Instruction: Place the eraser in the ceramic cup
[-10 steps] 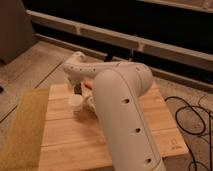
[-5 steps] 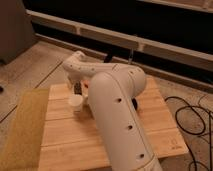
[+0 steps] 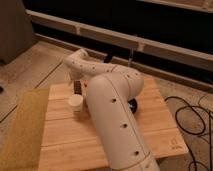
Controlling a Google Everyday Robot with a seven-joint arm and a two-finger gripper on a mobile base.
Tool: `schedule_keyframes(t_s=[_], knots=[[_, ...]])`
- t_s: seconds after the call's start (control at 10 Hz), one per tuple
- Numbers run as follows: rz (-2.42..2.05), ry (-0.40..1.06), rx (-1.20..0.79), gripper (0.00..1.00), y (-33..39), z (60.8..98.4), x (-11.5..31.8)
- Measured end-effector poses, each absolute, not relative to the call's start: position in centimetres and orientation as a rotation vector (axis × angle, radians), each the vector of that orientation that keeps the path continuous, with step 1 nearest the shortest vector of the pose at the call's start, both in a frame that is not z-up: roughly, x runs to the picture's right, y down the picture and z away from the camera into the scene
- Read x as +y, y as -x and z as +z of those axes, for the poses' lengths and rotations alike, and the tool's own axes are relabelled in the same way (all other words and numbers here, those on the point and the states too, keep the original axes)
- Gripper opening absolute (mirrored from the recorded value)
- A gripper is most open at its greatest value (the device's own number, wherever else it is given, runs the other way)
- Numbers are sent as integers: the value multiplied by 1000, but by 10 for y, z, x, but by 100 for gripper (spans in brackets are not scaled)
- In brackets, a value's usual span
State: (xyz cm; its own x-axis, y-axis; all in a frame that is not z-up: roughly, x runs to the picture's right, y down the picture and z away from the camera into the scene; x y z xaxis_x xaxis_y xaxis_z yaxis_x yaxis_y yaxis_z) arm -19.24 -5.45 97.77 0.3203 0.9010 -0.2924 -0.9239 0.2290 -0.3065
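Now arm swung closer over table (image 3: 160, 107); end effector (image 3: 78, 88) beyond ceramic cup (image 3: 76, 103), unmoved; grip cannot tell.

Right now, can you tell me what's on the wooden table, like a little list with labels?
table: light wood
ceramic cup: small, cream-white, upright, on the table's left part
gripper: dark, beyond the cup
arm: big, white, crossing the table's middle
eraser: cannot be made out
cables: black, on the floor to the right
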Motion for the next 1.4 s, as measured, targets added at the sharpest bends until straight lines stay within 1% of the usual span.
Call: schedule_keyframes(t_s=[0.4,0.7,1.1,1.4], knots=[[1318,507,71,65,183,979,-49],[1357,539,24,65,188,982,-47],[1299,533,11,65,195,989,-33],[1165,504,6,65,218,995,-22]])
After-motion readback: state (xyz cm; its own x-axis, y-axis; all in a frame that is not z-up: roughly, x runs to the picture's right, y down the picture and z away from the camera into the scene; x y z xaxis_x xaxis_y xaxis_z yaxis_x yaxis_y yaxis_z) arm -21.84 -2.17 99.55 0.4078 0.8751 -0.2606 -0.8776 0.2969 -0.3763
